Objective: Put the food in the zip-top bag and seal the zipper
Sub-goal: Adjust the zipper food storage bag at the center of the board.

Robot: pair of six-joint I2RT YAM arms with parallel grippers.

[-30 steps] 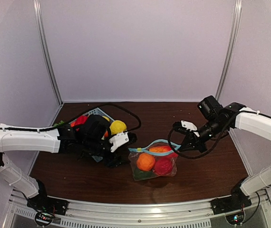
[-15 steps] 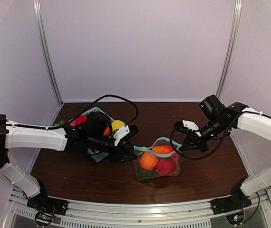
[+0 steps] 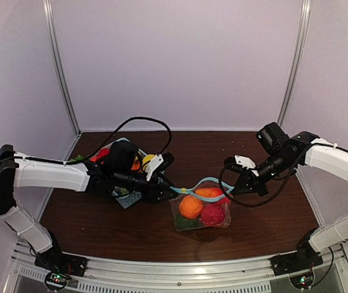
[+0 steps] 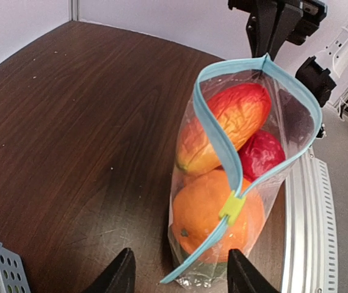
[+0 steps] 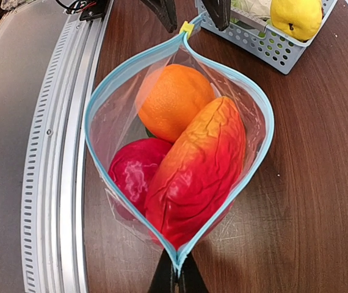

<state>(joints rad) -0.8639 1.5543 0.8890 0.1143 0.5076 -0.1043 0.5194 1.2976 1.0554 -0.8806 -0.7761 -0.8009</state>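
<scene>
Seen from above, the clear bag (image 3: 203, 210) sits at the middle of the dark worktop (image 3: 101, 229), its mouth gaping. Inside it are a round orange fruit (image 3: 190, 206), a red fruit (image 3: 212, 213), a long orange-red fruit (image 3: 208, 192) and something green at the lower left corner.

The right fingers (image 3: 231, 187) are pinched fully together on the right end of the blue zipper (image 4: 212, 131). They hold that corner up off the wood, as the right wrist view shows at its bottom edge.

The left fingers (image 3: 168, 194) stand apart at the opposite end of the strip. In the left wrist view the closed tail of the zipper runs down between them at the bottom of the frame, with no contact that can be made out. The yellow-green slider (image 4: 231, 207) sits further up the strip. The zipper is joined only from the slider down to the tail; beyond it the two sides bow wide apart.

A second ago the left fingers were lower and further left, beside the bag's left edge. Since then the left arm (image 3: 52, 176) has stretched to the right and brought them to the zipper's end. The bag has edged slightly right, and the right fingers have barely shifted.

Behind the left arm, at centre left, stands the blue basket (image 3: 130, 199), with a yellow fruit (image 5: 296, 15) in it
</scene>
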